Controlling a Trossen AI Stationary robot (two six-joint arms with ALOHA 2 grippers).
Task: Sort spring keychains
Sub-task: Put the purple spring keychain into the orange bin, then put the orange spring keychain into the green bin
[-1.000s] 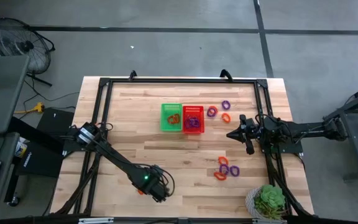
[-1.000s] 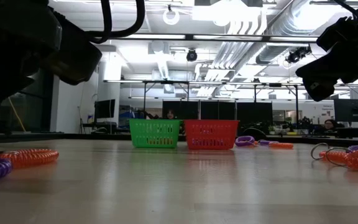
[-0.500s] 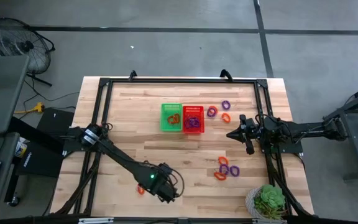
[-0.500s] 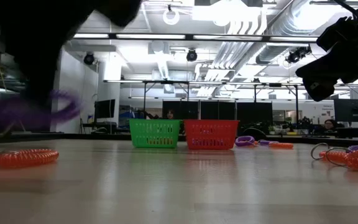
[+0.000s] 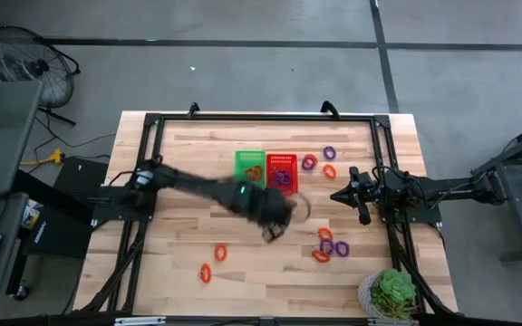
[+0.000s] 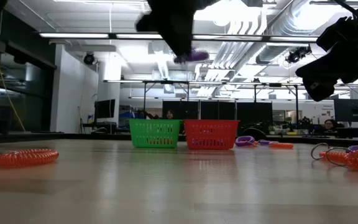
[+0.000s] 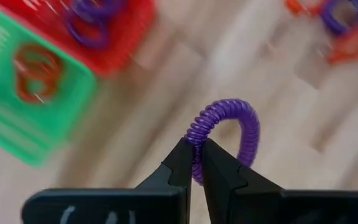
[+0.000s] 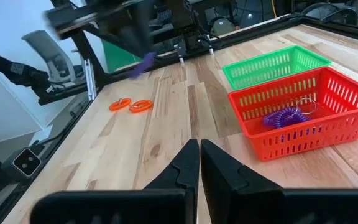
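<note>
Two orange spring keychains (image 5: 213, 263) are lying near the worktop's front edge in your high view, while the left gripper (image 5: 275, 228) is hovering, blurred, just in front of the red basket (image 5: 281, 172), which sits beside the green basket (image 5: 249, 170). More loops (image 5: 331, 245) are clustering toward the right edge, and the right gripper (image 5: 336, 195) is waiting there, pinched closed on nothing.

Your low view is showing an orange coil (image 6: 27, 157) at the left, with both baskets behind.

Your left wrist view is showing the fingers (image 7: 180, 167) clamping a purple spring keychain (image 7: 227, 135), a ribbed coil arching upward.

Your right wrist view is showing purple coils (image 8: 286, 117) lying inside the red basket.
</note>
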